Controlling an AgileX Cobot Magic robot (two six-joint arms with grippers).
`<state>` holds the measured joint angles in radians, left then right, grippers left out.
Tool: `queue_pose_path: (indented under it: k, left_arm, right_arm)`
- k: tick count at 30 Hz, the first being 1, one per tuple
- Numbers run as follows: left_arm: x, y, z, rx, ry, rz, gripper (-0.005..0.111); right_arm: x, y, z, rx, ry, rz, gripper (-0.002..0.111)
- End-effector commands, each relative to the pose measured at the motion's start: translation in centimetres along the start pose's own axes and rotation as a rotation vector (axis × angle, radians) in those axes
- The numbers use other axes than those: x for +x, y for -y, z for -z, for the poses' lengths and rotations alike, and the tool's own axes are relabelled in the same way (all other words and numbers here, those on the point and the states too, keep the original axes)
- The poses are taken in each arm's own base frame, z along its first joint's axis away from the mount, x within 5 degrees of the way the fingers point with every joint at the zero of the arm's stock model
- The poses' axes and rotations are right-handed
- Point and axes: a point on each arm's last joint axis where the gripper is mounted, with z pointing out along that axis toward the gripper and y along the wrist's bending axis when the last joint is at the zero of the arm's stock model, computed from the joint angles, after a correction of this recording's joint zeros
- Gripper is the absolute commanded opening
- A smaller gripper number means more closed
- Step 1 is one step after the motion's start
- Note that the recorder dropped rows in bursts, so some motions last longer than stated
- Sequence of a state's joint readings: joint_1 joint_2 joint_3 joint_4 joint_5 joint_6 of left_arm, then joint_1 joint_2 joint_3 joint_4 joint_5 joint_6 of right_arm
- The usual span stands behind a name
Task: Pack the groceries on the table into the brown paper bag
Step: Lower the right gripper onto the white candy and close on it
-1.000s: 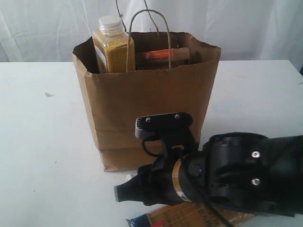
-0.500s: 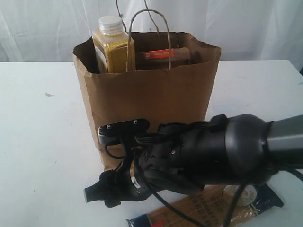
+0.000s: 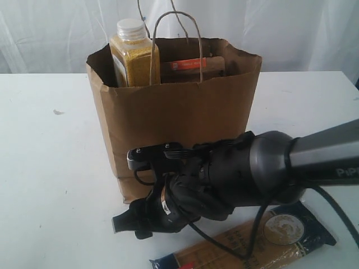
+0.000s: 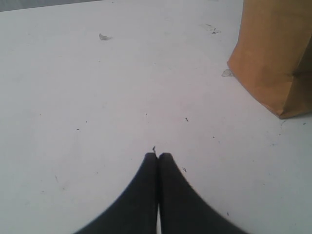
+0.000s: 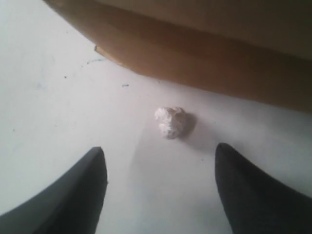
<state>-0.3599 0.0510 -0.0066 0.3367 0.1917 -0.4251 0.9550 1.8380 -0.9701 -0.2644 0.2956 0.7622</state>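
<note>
Desk: Bag and groceries, where are they?

Field: Brown paper bag [image 3: 174,123] stands upright on the white table [image 3: 45,185], with the yellow-grain bottle [image 3: 133,53] and kraft pouch with orange strip [image 3: 190,64] showing above its rim. The spaghetti packet [image 3: 280,235] lies flat on the table in front of the bag.

Desk: What blocks the view?

Field: The right arm [image 3: 241,179] reaches across the bag's lower front and covers part of the packet. A small white crumpled lump [image 5: 171,122] sits near the bag's base.

Desk: Claws?

Field: The right gripper [image 5: 160,150] hangs over that lump, jaws apart, holding nothing. The left gripper [image 4: 157,155], off to the bag's side, is pressed closed and empty above the table.
</note>
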Motion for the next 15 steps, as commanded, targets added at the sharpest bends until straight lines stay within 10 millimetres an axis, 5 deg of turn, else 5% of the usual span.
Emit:
queue_pose_path:
  k: [1,10,15]
  left_arm:
    - [0.2,0.0,-0.1,-0.001,-0.003,-0.002,0.0]
    - [0.2,0.0,-0.1,-0.001,-0.003,-0.002,0.0]
    - [0.2,0.0,-0.1,-0.001,-0.003,-0.002,0.0]
  right_arm:
    - [-0.3,0.0,-0.7,-0.012,0.013,0.002,0.059]
    - [-0.7,-0.1,-2.6,0.022,-0.027,0.0,0.059]
    - [-0.4,0.2,-2.8,0.053,-0.061,-0.008,0.046]
